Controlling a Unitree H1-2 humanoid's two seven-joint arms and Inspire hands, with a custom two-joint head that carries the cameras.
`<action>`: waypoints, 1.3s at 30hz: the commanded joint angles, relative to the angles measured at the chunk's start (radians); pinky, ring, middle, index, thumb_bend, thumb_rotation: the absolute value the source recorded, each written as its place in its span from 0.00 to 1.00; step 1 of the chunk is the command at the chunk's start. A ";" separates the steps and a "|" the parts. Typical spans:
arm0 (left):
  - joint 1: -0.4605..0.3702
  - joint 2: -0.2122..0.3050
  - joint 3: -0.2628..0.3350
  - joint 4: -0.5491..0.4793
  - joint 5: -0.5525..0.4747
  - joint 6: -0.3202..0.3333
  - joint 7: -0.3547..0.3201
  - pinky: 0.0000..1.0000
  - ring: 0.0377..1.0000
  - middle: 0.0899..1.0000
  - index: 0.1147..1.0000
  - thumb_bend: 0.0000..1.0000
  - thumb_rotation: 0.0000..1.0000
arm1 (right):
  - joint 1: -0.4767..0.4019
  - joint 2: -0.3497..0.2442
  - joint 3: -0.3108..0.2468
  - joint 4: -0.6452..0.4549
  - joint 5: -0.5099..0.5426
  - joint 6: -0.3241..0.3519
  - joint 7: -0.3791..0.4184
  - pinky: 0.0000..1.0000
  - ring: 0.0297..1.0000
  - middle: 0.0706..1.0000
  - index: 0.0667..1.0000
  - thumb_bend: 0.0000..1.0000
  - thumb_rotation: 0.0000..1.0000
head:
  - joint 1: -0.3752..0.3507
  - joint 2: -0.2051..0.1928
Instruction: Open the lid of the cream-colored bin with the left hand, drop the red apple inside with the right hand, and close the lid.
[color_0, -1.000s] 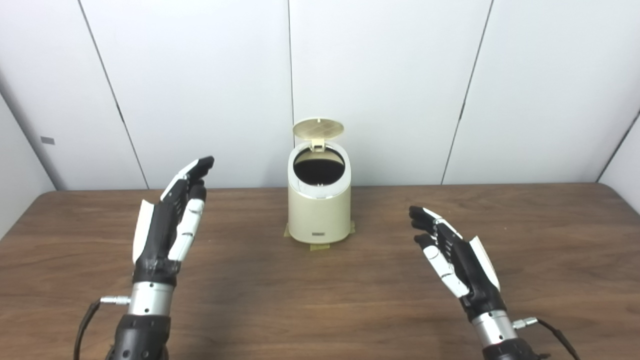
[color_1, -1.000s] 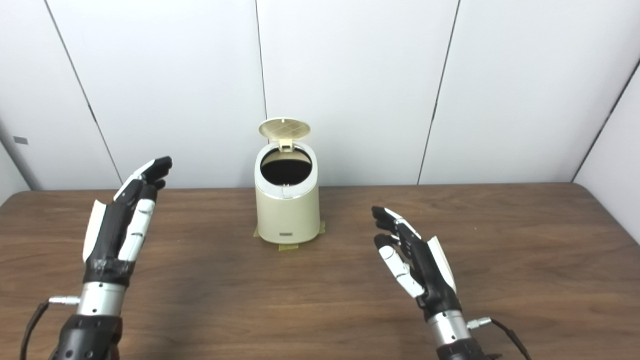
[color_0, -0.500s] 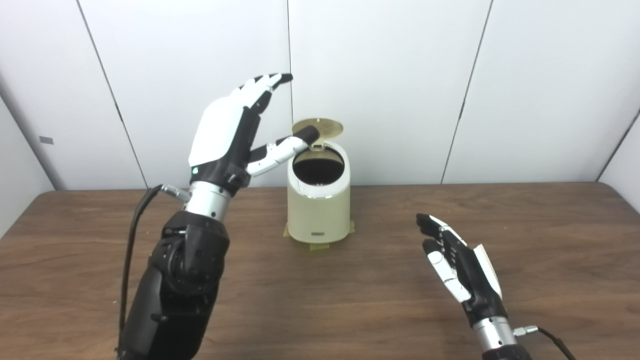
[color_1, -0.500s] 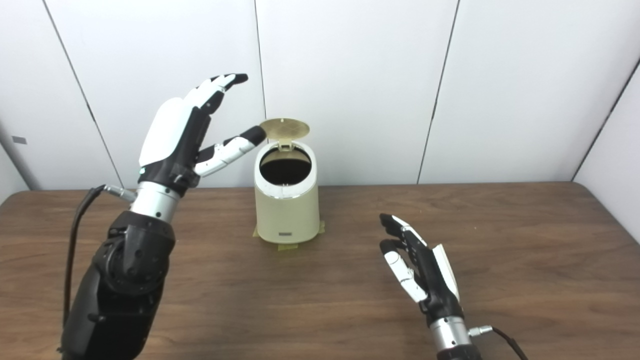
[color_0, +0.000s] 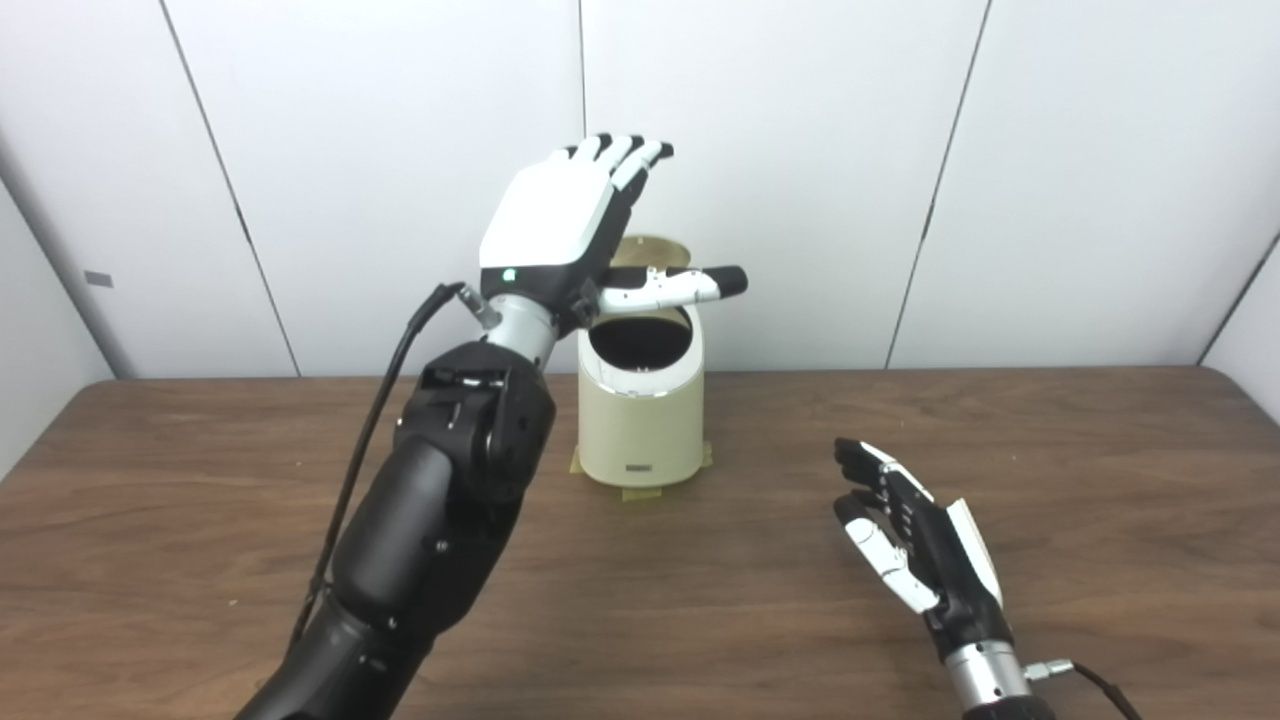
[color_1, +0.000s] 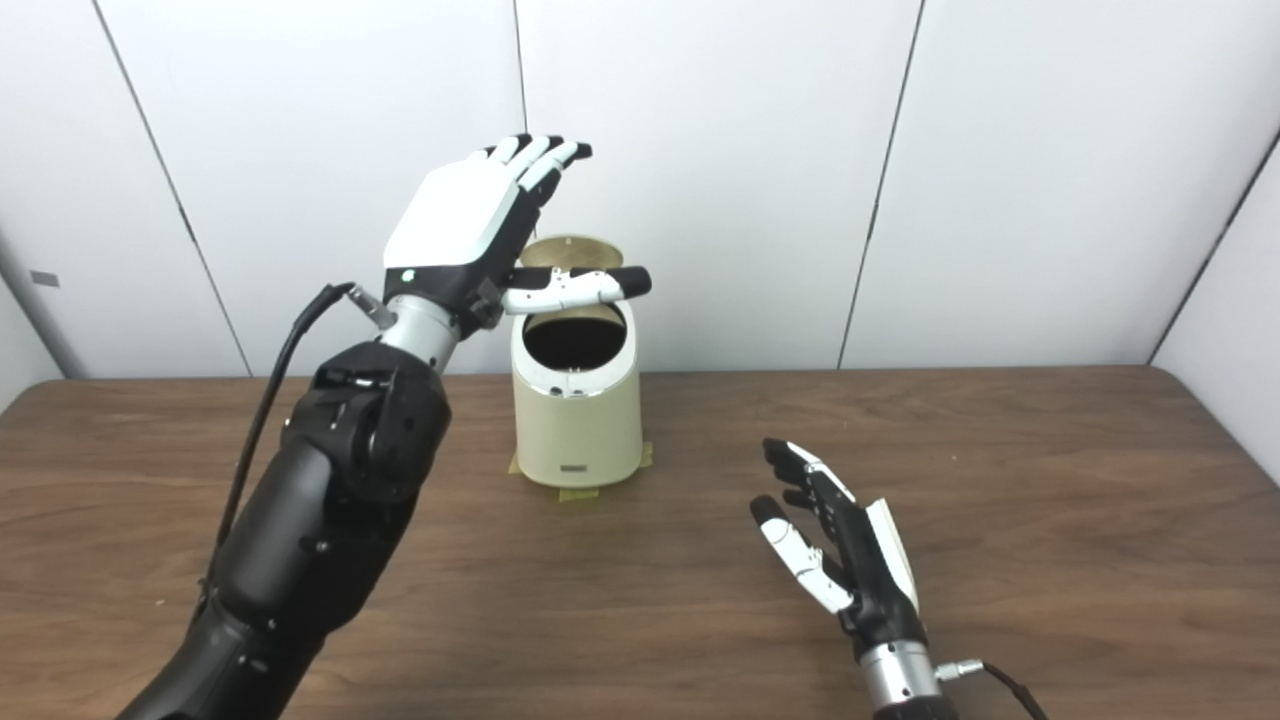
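Note:
The cream-colored bin (color_0: 640, 420) stands at the table's back middle on tape strips, its mouth dark. Its round lid (color_0: 655, 250) stands raised behind the opening, partly hidden by my left hand (color_0: 570, 225). That hand is open and held high over the bin, back toward me, thumb stretched across above the mouth. My right hand (color_0: 915, 540) is open, low over the table to the bin's front right, holding nothing. No red apple shows in either view.
The brown wooden table (color_0: 1100, 470) runs wide on both sides of the bin. White wall panels (color_0: 800, 150) stand close behind the bin. A black cable (color_0: 370, 420) hangs from my left wrist.
My left arm has risen from the table's left side and swung right, up over the bin beside the lid. The right hand has drawn back a little toward me.

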 joint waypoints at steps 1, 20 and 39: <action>-0.057 -0.006 0.003 0.025 0.029 0.016 0.019 1.00 1.00 0.94 0.90 0.99 0.98 | -0.030 -0.004 -0.003 -0.026 -0.009 -0.018 0.001 0.79 0.84 0.83 0.82 0.36 0.84 | -0.004 0.001; -0.126 -0.015 -0.026 0.229 0.016 0.045 0.041 1.00 1.00 0.94 0.89 1.00 0.95 | -0.026 -0.009 0.007 -0.034 -0.033 0.009 0.038 0.81 0.85 0.85 0.82 0.40 0.86 | -0.012 -0.001; -0.020 -0.006 -0.076 0.106 0.024 0.052 -0.013 1.00 0.99 0.88 0.84 0.99 0.95 | -0.021 -0.005 0.008 -0.068 -0.032 0.068 0.062 0.78 0.85 0.86 0.83 0.40 0.83 | -0.013 0.005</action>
